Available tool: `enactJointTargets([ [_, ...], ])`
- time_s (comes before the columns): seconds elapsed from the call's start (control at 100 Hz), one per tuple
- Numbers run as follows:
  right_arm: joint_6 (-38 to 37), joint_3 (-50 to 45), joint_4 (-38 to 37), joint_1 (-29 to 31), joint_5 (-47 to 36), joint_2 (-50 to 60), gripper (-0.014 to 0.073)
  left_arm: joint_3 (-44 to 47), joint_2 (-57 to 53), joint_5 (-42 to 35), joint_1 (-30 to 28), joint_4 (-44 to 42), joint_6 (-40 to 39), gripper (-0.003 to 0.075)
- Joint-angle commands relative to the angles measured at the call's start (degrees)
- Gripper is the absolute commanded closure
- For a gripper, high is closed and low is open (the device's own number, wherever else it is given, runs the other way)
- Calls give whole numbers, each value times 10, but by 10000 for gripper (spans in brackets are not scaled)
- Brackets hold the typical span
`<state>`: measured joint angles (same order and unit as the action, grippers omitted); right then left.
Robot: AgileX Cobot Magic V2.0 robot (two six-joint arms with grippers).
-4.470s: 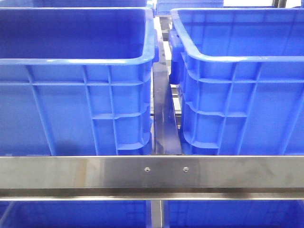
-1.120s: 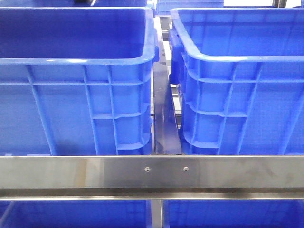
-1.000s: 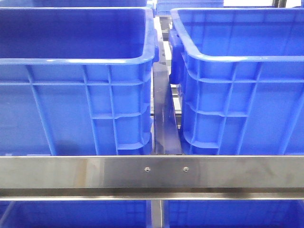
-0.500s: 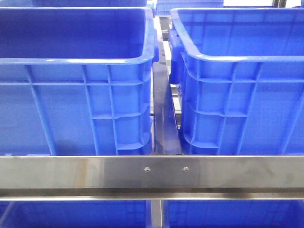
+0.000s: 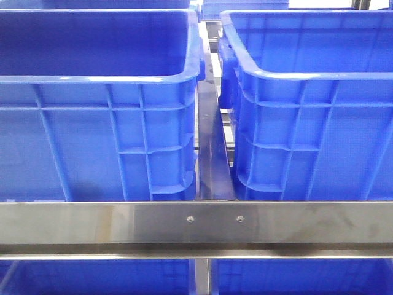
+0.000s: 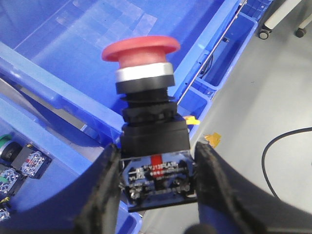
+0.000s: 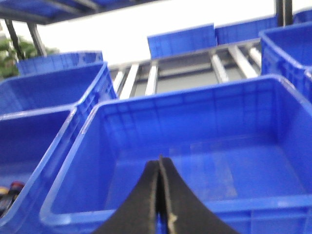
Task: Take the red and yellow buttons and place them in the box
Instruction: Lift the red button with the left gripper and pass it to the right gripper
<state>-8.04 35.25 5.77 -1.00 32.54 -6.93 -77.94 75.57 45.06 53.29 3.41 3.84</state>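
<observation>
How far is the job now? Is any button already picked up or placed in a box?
Picking is done for one piece: the left claw is shut on a red button, held above a blue crate and not yet released. The right claw is shut and holds nothing, over another blue crate with nothing visible inside. More parts lie in a nearby bin; no yellow button shows.

You are facing two blue crates: the left crate point(image 5: 98, 123) and right crate point(image 5: 313, 123) are standing side by side, apart. A dark divider point(image 5: 213, 160) is running between them. A steel rail point(image 5: 196, 224) is crossing in front, below their bases.
</observation>
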Motion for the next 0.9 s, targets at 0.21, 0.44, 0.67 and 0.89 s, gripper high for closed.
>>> enactJointTargets([
  [0.21, -1, 155, 101, 1, 131, -134, 662, -16, -15, -45, 4, 4, -1, 739],
  [0.44, -1, 140, 140, 1, 136, -164, 612, -16, -15, -43, 4, 4, -1, 739],
  [0.67, -1, 139, 174, 1, 142, -165, 213, -16, -15, -34, 4, 4, -1, 739],
  [0.89, 0, 139, 239, 1, 126, -172, -9, -16, -15, -34, 4, 4, -1, 739],
])
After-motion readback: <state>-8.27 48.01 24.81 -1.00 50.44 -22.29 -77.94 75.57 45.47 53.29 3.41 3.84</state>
